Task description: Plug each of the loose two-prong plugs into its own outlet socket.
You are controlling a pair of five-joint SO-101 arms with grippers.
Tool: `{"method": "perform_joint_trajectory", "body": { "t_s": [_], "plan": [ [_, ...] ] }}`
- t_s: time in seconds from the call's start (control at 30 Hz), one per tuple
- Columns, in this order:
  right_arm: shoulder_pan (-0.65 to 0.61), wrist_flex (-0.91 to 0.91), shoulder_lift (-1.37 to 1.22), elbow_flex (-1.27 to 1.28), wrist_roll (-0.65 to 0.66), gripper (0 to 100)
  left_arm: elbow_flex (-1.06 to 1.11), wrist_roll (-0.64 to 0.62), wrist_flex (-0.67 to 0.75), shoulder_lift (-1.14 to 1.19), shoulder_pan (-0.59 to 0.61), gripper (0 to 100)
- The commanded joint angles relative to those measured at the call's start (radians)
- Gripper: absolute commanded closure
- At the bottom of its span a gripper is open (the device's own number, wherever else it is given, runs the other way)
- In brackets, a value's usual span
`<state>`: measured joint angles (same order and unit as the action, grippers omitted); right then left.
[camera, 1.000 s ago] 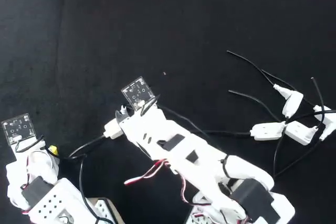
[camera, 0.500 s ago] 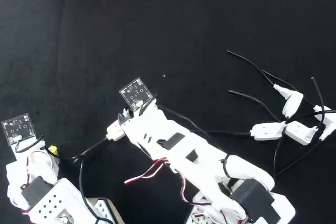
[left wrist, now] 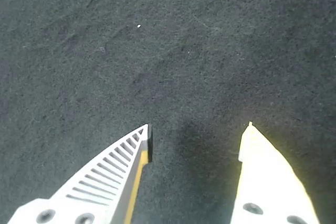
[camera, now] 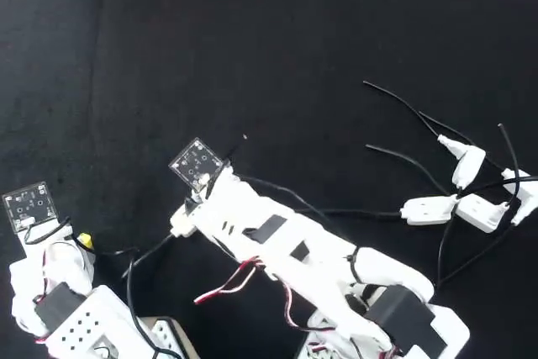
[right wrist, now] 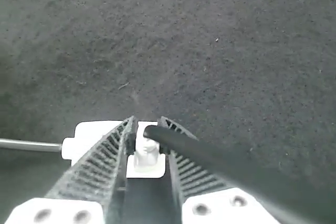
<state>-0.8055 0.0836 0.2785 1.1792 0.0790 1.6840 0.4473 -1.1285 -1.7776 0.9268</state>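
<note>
1. Leftward across the table [camera: 252, 48] the right arm [camera: 286, 241] has been swung since the earlier frames. Its square tag [camera: 197, 163] has been carried left and slightly nearer the arms' bases.
2. The left arm [camera: 59, 300] is seen folded at the near left corner, well apart from the work.
3. A cluster of white plugs and sockets [camera: 458, 208] is left lying at the far right, with black cords tangled among them.
4. One white connector [right wrist: 94, 139] is clamped between the closed fingers of the right gripper [right wrist: 146, 120]. Whether it is a plug or a socket cannot be told. Its cord [camera: 143, 251] is trailed toward the left arm.
5. The left gripper [left wrist: 198, 126] is held with its fingers spread over bare cloth, and nothing is between them.
6. Carrying the connector is judged to be the step in hand. The clamp should be kept firm and the connector level. Slack should be watched so that the cord is not dragged, and the mating part should be braced before any push is made.
</note>
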Motion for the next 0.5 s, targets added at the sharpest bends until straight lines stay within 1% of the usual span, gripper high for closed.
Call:
{"method": "perform_joint_trajectory", "body": {
  "t_s": [0.0, 0.1, 0.27, 0.37, 0.47],
  "plan": [
    [-0.026, 0.101, -0.015, -0.048, 0.009, 98.6, 0.016, -0.008, -0.005, -0.011, -0.005, 72],
    [-0.002, 0.186, -0.015, -0.068, 0.054, 98.6, 0.016, -0.008, -0.005, -0.011, -0.005, 72],
    [0.101, 0.292, -0.007, -0.074, 0.169, 98.6, 0.016, -0.006, -0.005, -0.011, -0.005, 72],
    [0.201, 0.348, -0.005, -0.076, 0.230, 98.6, 0.016, -0.006, -0.005, -0.011, -0.005, 72],
    [0.334, 0.416, -0.005, -0.090, 0.304, 98.6, 0.016, -0.006, -0.005, -0.011, -0.005, 72]
  ]
}}
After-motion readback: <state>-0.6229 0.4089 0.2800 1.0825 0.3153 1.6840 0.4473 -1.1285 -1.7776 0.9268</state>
